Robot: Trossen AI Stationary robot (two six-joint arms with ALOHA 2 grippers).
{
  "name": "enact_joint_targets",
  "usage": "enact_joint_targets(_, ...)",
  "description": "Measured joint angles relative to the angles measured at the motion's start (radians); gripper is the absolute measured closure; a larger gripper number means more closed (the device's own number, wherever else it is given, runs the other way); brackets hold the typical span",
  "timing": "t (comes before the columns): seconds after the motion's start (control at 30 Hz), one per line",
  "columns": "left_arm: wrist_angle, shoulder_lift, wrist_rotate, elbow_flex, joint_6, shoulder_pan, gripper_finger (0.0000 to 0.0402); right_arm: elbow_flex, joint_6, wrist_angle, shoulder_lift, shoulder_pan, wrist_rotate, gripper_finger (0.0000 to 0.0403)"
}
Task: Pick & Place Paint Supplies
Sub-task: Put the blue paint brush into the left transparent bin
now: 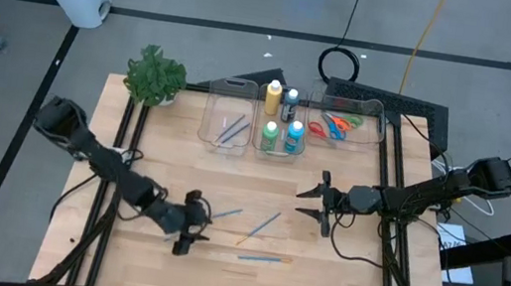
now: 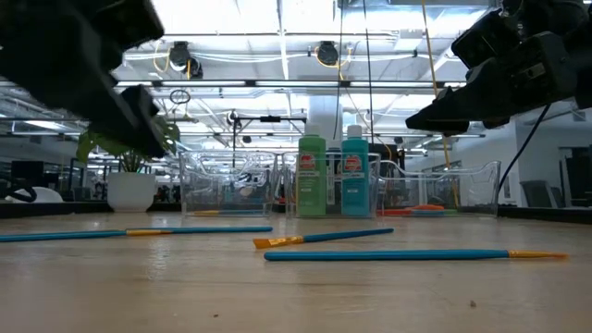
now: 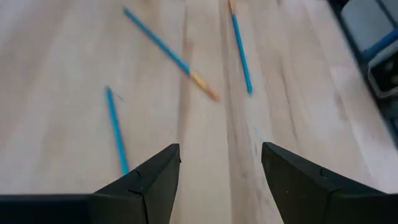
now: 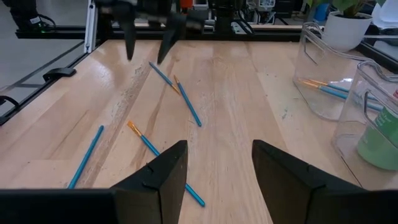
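Blue paintbrushes (image 1: pixel 264 259) lie loose at lower centre of the wooden table (image 1: pixel 336 285), between the empty, parted left gripper (image 1: pixel 190 223) and right gripper (image 1: pixel 317 202). Farther up, paint bottles (image 1: pixel 282 127) fill the middle bin (image 1: pixel 275 146); labels unreadable.

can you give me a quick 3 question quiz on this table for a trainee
1. How many paintbrushes lie loose on the table?
2. True or false: the left gripper is holding a brush.
3. Which bin holds the scissors: A the left bin, B the middle bin, C the right bin?

Key:
1. Four.
2. False; its fingers are open and empty, and so is the right gripper.
3. C.
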State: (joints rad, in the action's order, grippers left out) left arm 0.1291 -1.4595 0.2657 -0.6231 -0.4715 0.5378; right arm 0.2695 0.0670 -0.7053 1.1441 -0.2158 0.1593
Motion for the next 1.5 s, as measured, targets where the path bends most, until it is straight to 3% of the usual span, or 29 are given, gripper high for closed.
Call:
enact_joint_targets(0.4, -0.022, -0.196, 0.013, -0.003, -0.188, 0.04, 0.0167, 0.0, 0.0, -0.001, 0.0, 0.0, 0.0, 0.0232)
enact_joint_targets(0.8, -0.068, -0.175, 0.074, 0.0, -0.154, -0.011, 0.0167, 0.0, 0.0, -0.001, 0.0, 0.0, 0.0, 0.0232)
enact_joint_targets(1.5, -0.101, -0.175, 0.08, -0.048, -0.085, -0.133, 0.0167, 0.0, 0.003, -0.001, 0.0, 0.0, 0.0, 0.0232)
